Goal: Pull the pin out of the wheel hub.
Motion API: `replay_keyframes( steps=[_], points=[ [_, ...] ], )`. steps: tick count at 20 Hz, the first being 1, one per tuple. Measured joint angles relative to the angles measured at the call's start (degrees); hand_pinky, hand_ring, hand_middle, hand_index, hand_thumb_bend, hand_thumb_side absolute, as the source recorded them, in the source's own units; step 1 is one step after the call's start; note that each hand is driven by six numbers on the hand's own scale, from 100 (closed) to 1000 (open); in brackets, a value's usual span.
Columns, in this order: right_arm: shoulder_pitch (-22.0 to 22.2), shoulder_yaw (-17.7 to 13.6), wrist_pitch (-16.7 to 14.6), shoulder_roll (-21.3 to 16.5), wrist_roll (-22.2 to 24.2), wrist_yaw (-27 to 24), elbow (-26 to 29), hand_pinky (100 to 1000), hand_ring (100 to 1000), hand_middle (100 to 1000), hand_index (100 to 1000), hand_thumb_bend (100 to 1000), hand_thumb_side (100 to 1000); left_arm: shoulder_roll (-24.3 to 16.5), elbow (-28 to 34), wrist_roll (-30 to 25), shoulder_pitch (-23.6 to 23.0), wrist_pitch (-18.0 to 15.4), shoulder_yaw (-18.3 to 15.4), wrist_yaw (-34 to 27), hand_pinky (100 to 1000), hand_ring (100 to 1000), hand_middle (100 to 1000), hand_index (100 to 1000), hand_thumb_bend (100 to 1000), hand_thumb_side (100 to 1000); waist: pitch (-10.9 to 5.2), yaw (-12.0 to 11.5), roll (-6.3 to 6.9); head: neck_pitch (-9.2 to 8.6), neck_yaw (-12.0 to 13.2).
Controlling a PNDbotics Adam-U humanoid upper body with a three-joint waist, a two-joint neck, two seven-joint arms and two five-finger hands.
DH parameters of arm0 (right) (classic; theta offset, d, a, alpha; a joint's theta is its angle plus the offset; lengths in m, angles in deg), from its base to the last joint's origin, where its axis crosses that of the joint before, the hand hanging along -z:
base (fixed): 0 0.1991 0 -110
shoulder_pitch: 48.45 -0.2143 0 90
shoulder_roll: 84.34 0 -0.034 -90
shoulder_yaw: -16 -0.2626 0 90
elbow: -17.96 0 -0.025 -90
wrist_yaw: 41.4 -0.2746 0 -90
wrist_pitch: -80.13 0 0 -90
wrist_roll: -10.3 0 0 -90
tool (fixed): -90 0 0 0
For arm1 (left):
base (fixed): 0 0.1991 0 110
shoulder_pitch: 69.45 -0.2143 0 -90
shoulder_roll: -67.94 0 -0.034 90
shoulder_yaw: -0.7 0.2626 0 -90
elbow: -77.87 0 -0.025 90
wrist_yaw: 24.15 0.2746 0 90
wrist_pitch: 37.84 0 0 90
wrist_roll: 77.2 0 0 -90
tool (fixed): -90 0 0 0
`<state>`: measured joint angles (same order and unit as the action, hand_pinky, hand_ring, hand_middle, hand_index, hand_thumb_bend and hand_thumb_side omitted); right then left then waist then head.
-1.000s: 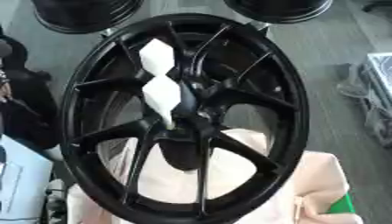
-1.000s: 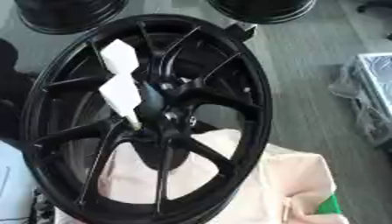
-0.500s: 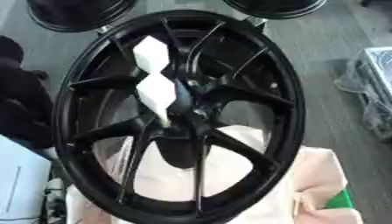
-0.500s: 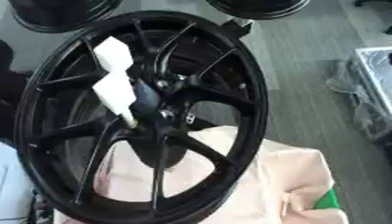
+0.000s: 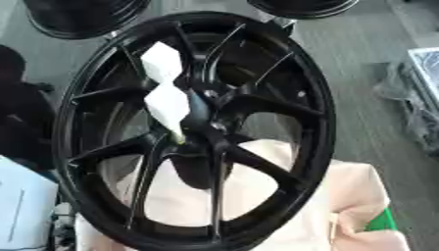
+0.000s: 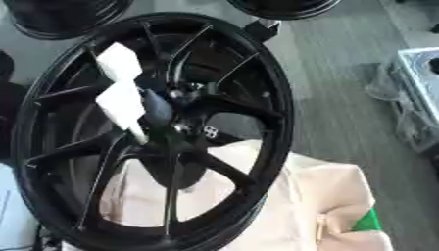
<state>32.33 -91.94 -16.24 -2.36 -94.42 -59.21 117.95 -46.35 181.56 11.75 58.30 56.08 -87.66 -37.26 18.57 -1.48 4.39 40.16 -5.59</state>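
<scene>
A black multi-spoke wheel (image 5: 257, 105) stands nearly upright and fills the middle of both views. A white pin (image 5: 167, 103) made of two blocky white segments sticks out of the hub (image 5: 206, 125). It slants up and to the left, and its narrow yellowish tip (image 5: 178, 139) sits at the hub's lower left edge. Neither of my hands shows in either view, and nothing touches the pin.
A beige cloth (image 5: 343, 196) lies under and behind the wheel's lower half, with a green patch (image 5: 381, 220) at its right. Two more black wheels (image 5: 82, 17) (image 5: 300, 6) stand at the far edge. A dark shape (image 5: 21, 122) fills the left edge. A bin with clear plastic (image 6: 411, 93) is at the right.
The whole picture has shifted, so the camera has moved and the wheel now sits further left. The white pin stays in the hub at the same slant.
</scene>
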Motion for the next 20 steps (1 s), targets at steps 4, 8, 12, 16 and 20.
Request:
replay_keyframes(
  steps=[4,8,12,16,20],
  points=[
    [0.31,0.03,0.19,-0.03,0.19,0.44,-0.01,714,615,579,727,100,610,-5.71,-1.84,-10.61,5.22,0.89,2.25,3.22,630,806,710,759,332,552,0.00,0.00,0.43,0.00,-0.13],
    [0.72,0.08,0.28,-0.22,0.28,0.65,-0.01,714,616,579,727,100,610,-9.40,-3.89,-22.21,10.39,0.53,4.59,7.39,693,813,732,781,348,581,-0.03,-0.01,0.73,0.01,-0.09],
    [0.85,0.39,0.59,-0.49,0.59,0.73,-0.02,714,615,579,727,100,614,-10.39,-6.49,-35.55,14.85,-0.04,7.47,12.78,766,798,745,806,374,645,-0.07,-0.03,0.92,0.02,-0.07],
    [1.23,0.41,0.83,-0.57,0.85,0.68,-0.02,714,615,579,727,100,613,-10.39,-8.19,-47.09,17.72,-2.07,10.80,17.46,811,815,769,828,453,651,-0.25,-0.14,1.42,0.03,-0.08],
    [1.24,0.63,0.98,-0.93,1.00,0.68,-0.01,713,615,579,727,100,612,-10.37,-8.83,-50.29,19.40,-4.93,14.81,20.67,843,840,776,837,571,526,-0.40,-0.16,1.64,0.04,-0.08]
  ],
)
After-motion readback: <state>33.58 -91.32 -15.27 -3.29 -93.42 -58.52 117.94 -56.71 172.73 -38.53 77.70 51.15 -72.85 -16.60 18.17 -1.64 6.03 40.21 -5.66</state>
